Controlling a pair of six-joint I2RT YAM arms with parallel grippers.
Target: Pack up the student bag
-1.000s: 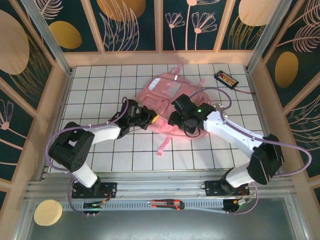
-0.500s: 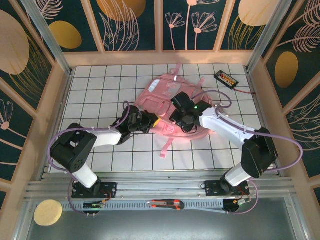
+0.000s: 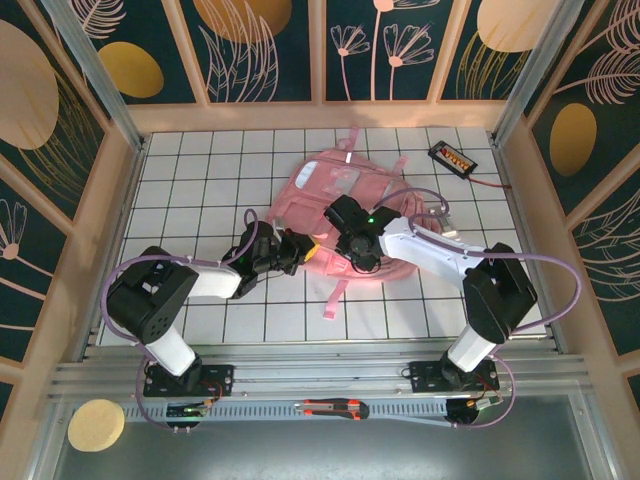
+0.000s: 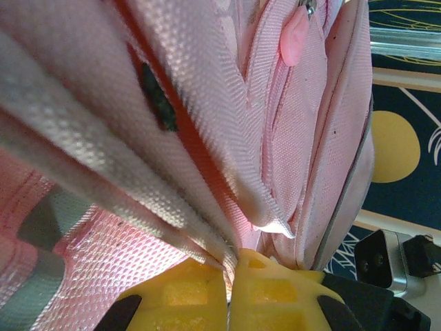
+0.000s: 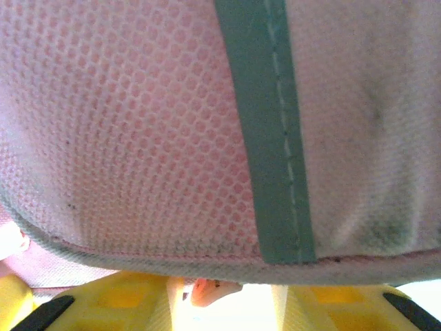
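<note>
Student bag: the pink student bag (image 3: 340, 185) lies flat near the middle of the white gridded table (image 3: 200, 180), with one strap (image 3: 335, 295) trailing toward the arms.
Left gripper: the left gripper (image 3: 304, 248) is at the bag's near-left edge, its yellow fingers (image 4: 179, 296) pressed together on a fold of pink fabric.
Right gripper: the right gripper (image 3: 355, 250) is just beside it at the bag's near edge. Its jaws are partly apart under a mesh panel crossed by a grey strip (image 5: 269, 138), and any hold on the fabric cannot be made out.
Far right corner: a small black device (image 3: 452, 157) with a wire lies well apart from the bag.
Front rail: a utility knife (image 3: 335, 408) sits here, with a round yellow disc (image 3: 95, 423) to its left.
</note>
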